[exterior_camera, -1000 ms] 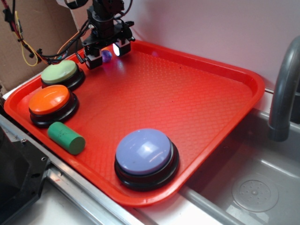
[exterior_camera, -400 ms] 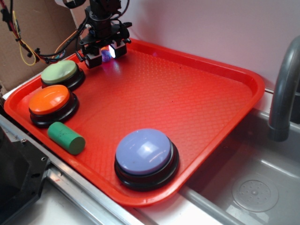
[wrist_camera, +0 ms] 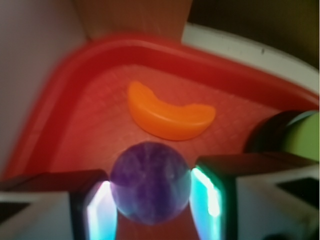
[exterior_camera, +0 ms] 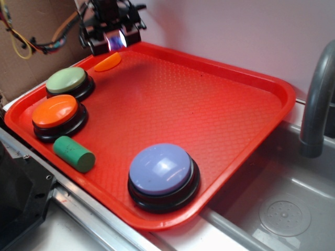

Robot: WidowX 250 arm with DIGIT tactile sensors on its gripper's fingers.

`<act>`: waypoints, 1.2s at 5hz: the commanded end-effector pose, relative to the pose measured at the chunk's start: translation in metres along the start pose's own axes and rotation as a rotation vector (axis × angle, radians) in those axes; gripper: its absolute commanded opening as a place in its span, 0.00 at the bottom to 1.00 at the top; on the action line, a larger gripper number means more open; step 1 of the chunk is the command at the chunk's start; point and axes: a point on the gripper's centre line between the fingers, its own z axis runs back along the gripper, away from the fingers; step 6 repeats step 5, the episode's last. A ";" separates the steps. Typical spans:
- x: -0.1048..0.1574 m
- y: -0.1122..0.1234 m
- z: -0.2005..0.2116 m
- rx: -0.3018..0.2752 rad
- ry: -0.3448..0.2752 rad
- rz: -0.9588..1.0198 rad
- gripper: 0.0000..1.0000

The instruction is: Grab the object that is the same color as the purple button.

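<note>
Gripping the purple ball point(wrist_camera: 150, 182) between both pads, the gripper point(wrist_camera: 150, 200) is clamped on it in the wrist view: ball sits dead centre in the jaws, touching the lit left pad point(wrist_camera: 98, 210) and right pad, nothing slack. Ball is round, so no long axis to line up. Ahead of the tool and below it lies the flat orange wedge point(wrist_camera: 170, 115), apart from the ball, on the red tray point(wrist_camera: 60, 115). Off to the tool's right, the edge of the pale green button point(wrist_camera: 300, 135) on its black base shows.

Exterior view: gripper point(exterior_camera: 111, 39) hangs above the tray's point(exterior_camera: 235, 125) far corner, clear of the tray floor, with a purple-white glow between the fingers; the ball itself is too small to pick out here. Orange wedge point(exterior_camera: 107, 61) lies just below and a bit toward the camera from the tool. Green button point(exterior_camera: 66, 80) and orange button point(exterior_camera: 55, 111) sit further out on that side, green cylinder point(exterior_camera: 74, 153) past them. Purple button point(exterior_camera: 160, 169) is well apart, at the tray's opposite end.

Judgement: grab looks done, ball in the tool and off the surface. Only one arm, so nothing left to reach for; the hold just needs keeping.
</note>
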 end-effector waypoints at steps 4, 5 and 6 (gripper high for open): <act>-0.096 0.019 0.130 -0.245 0.194 -0.812 0.00; -0.099 0.026 0.124 -0.224 0.168 -0.899 0.00; -0.099 0.026 0.124 -0.224 0.168 -0.899 0.00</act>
